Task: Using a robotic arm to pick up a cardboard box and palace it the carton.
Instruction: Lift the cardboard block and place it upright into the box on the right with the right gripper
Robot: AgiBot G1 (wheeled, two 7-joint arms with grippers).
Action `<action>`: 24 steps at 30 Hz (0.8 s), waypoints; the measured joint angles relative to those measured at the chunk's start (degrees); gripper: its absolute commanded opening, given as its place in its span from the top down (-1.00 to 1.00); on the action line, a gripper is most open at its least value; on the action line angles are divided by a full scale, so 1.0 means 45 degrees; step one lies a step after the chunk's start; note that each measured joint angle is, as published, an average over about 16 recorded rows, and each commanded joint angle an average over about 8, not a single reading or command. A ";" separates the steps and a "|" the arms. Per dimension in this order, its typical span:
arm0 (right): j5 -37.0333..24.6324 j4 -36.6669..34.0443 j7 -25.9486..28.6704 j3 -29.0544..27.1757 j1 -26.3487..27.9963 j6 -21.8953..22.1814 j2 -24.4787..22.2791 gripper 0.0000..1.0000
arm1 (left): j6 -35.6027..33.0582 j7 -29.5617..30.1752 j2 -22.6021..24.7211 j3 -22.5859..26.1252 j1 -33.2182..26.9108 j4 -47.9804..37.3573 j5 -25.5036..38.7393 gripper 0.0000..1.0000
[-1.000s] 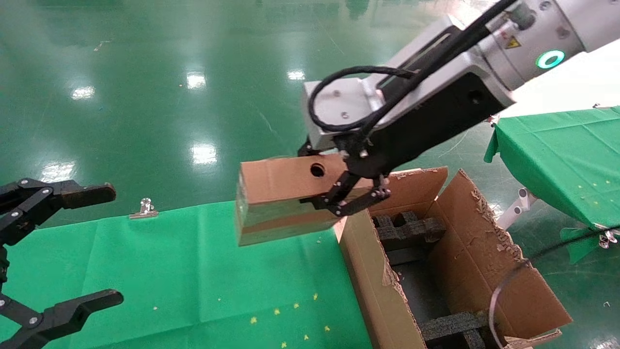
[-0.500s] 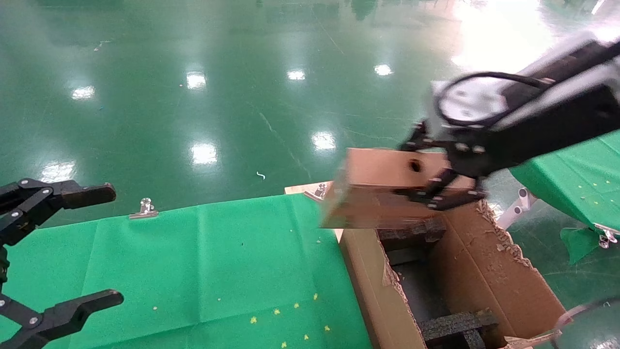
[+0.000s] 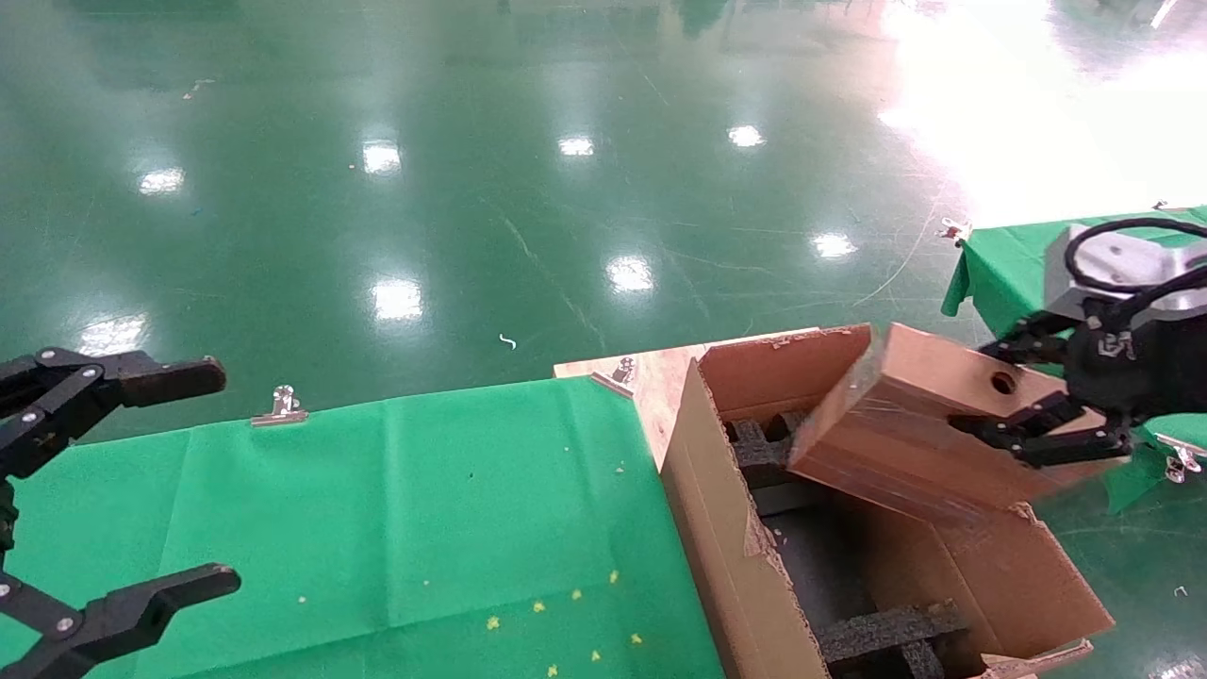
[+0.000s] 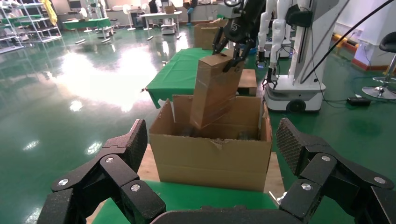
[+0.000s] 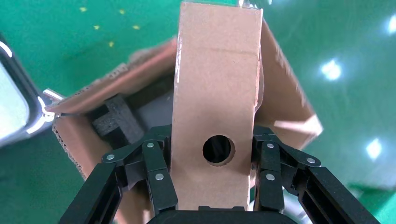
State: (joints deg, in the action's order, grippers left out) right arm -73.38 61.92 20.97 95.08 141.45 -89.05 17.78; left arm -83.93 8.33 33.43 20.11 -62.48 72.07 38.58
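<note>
My right gripper is shut on the flat brown cardboard box, gripping its narrow holed edge. The box hangs tilted over the big open carton, its lower end dipping inside above the black foam blocks. The right wrist view shows the gripper clamping both sides of the box at the round hole, with the carton below. The left wrist view shows the box slanting into the carton. My left gripper is open and empty at the far left, and it also shows in its wrist view.
A green-clothed table lies left of the carton, with a metal clip on its far edge and a wooden board at its corner. A second green table stands at the right. A white robot base stands beyond the carton.
My right arm has carried the box rightward from above the green table to over the carton and tilted its far end down into it. The left gripper has not moved.
</note>
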 measured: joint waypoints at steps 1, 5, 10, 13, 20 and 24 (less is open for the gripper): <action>0.0013 -0.0116 0.0165 0.0102 -0.0065 0.0123 -0.0143 1.00 | 0.0000 0.0000 0.0000 0.0000 0.0000 0.0000 0.0000 -1.00; 0.0168 -0.0465 0.0987 0.0437 -0.0461 0.0801 -0.0735 1.00 | 0.0000 0.0000 0.0000 0.0001 0.0000 0.0000 0.0000 -1.00; 0.0439 -0.0583 0.2244 0.0751 -0.1084 0.1938 -0.1489 1.00 | 0.0000 -0.0001 0.0000 0.0001 0.0000 0.0000 -0.0001 -1.00; 0.0661 -0.0504 0.3035 0.0896 -0.1423 0.2656 -0.1964 1.00 | 0.0001 -0.0001 -0.0001 0.0002 0.0000 0.0000 -0.0001 -1.00; 0.1044 -0.0111 0.4369 0.1159 -0.1941 0.3933 -0.2806 1.00 | 0.0003 -0.0001 -0.0001 0.0002 0.0001 -0.0001 -0.0003 -1.00; 0.1157 0.0112 0.4756 0.1231 -0.2049 0.4271 -0.3063 1.00 | 0.0004 -0.0002 -0.0002 0.0002 0.0001 -0.0003 -0.0004 -1.00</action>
State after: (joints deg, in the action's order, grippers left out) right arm -68.17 62.42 42.37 100.62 132.23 -69.83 4.00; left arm -83.91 8.32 33.42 20.12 -62.48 72.06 38.56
